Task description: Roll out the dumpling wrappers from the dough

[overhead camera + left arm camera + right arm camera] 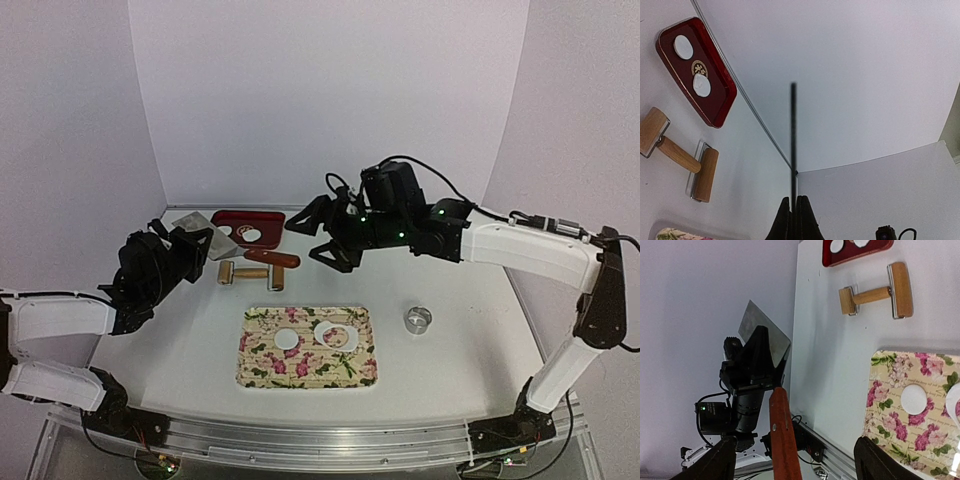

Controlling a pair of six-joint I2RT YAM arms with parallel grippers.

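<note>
Red tray (715, 95): gold emblem (699, 67), unreadable
Left fingers (786, 222): clamped on metal scraper (762, 332)
Right fingers (715, 462): spread apart, red-brown handle (782, 440) in between

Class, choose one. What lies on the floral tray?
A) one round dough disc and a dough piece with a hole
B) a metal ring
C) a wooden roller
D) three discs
A: only the disc and the holed leftover lie on the floral tray.
</note>
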